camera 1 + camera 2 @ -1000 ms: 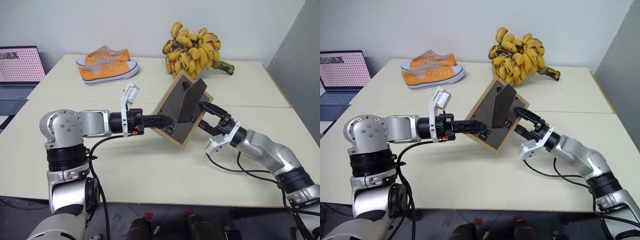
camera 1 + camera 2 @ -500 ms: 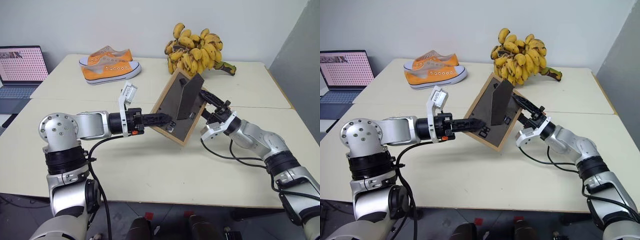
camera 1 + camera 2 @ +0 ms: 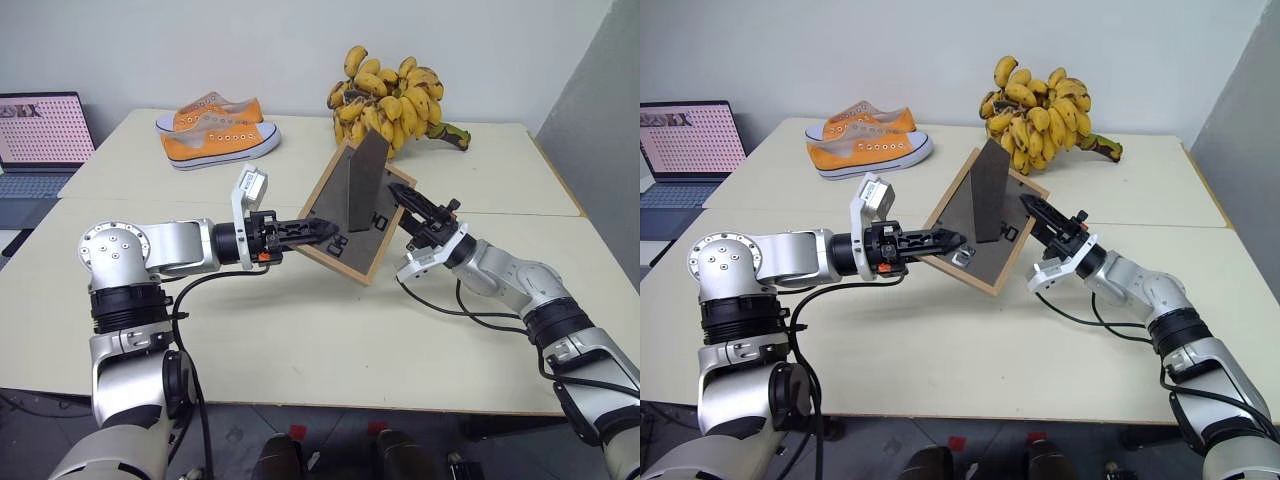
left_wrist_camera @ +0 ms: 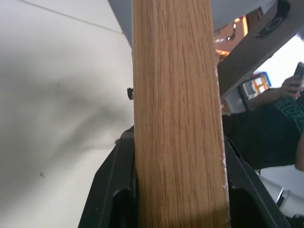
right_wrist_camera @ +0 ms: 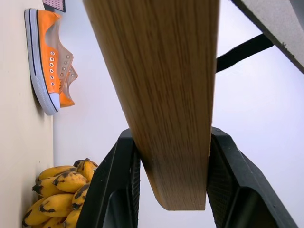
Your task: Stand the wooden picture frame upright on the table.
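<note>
The wooden picture frame (image 3: 338, 212) hangs tilted above the table (image 3: 300, 330), its dark back towards me and the fold-out stand (image 3: 366, 182) sticking out. My left gripper (image 3: 324, 229) is shut on the frame's lower left edge. In the left wrist view the light-wood edge (image 4: 175, 95) fills the gap between the black fingers (image 4: 111, 190). My right gripper (image 3: 404, 201) is shut on the frame's right edge. The right wrist view shows that wood edge (image 5: 161, 85) pinched between both fingers (image 5: 118, 180). The picture side is turned away and hidden.
A pair of orange sneakers (image 3: 215, 130) lies at the back left of the table and a big bunch of bananas (image 3: 392, 92) at the back middle. An open laptop (image 3: 40, 135) stands off the left edge. A person (image 4: 280, 118) shows beyond the table in the left wrist view.
My right gripper, open beside the frame a second ago, has closed on its right edge. The frame has rolled in my left gripper, so the stand now shows nearly edge-on.
</note>
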`<state>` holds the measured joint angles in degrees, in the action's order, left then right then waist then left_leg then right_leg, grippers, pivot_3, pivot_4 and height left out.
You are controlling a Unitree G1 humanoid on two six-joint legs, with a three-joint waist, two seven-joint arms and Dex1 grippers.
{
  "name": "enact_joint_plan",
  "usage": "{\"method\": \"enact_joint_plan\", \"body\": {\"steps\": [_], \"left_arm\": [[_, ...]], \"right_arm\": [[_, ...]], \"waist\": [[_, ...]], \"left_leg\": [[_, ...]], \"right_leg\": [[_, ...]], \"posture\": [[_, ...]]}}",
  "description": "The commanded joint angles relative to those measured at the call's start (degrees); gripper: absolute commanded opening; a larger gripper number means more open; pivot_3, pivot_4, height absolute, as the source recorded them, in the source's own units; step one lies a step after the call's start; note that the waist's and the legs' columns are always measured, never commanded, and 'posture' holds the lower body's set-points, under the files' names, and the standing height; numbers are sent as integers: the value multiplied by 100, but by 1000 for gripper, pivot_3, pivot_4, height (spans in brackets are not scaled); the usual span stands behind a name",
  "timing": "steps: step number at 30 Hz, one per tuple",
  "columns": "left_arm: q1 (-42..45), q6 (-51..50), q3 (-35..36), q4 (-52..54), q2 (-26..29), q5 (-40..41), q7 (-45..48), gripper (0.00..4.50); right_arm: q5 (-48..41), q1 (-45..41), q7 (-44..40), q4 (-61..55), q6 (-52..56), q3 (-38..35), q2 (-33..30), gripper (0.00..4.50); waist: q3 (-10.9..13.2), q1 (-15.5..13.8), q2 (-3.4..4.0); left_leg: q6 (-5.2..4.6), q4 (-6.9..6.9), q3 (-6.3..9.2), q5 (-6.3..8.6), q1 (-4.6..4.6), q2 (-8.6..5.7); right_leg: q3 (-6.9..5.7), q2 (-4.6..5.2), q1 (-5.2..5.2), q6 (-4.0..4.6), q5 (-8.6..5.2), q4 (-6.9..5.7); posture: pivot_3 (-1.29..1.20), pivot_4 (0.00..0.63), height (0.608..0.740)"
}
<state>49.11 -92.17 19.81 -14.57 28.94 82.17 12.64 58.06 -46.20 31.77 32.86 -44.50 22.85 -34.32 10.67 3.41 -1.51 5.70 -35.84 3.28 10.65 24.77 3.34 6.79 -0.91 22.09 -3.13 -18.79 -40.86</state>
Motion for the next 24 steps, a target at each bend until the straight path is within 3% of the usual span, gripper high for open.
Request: {"method": "enact_joint_plan", "body": {"steps": [1, 4, 13, 19, 22, 24], "left_arm": [[171, -32, -221, 161, 175, 75, -90, 1286], [195, -32, -216, 170, 166, 45, -96, 1286], [65, 354, -127, 688, 221, -244, 41, 3272], [-503, 2269, 59, 2505, 833, -1439, 1020, 3272], [-969, 3664, 106, 3524, 1104, -2698, 864, 3272], [-1549, 3855, 372, 4270, 1227, -2904, 708, 3272]], "right_arm": [[-85, -247, 83, -185, 24, -62, -41, 1436], [-117, -275, 54, -117, 67, -44, -37, 1436], [-229, -390, -69, 97, 35, -2, -5, 1436], [-439, -559, -342, 506, -190, 83, 111, 1436], [-648, -697, -634, 952, -478, 145, 232, 1436], [-1129, -786, -1148, 1417, -808, 139, 410, 1436]], "waist": [[0, -1, 0], [0, -1, 0], [0, 1, 0], [0, 40, 0], [0, 34, 0], [0, 40, 0]], "left_leg": [[0, 0, 0, 0, 0, 0], [0, 0, 0, 0, 0, -1], [0, -1, -1, 0, 0, -1], [2, 5, -5, -1, -1, 3], [1, 4, -7, -1, -1, 3], [1, 4, -12, 0, -1, 2]], "right_leg": [[0, 0, 0, 0, 0, 0], [0, 0, 0, 0, 0, 0], [2, 0, 0, 0, 0, 0], [2, -1, 1, 1, 0, 2], [4, 0, 1, 2, 0, 5], [8, 1, 0, 2, 0, 7]], "posture": [[0, 150, 740], [0, 150, 740], [0, 150, 740], [0, 150, 740], [0, 150, 740], [0, 150, 740]]}}
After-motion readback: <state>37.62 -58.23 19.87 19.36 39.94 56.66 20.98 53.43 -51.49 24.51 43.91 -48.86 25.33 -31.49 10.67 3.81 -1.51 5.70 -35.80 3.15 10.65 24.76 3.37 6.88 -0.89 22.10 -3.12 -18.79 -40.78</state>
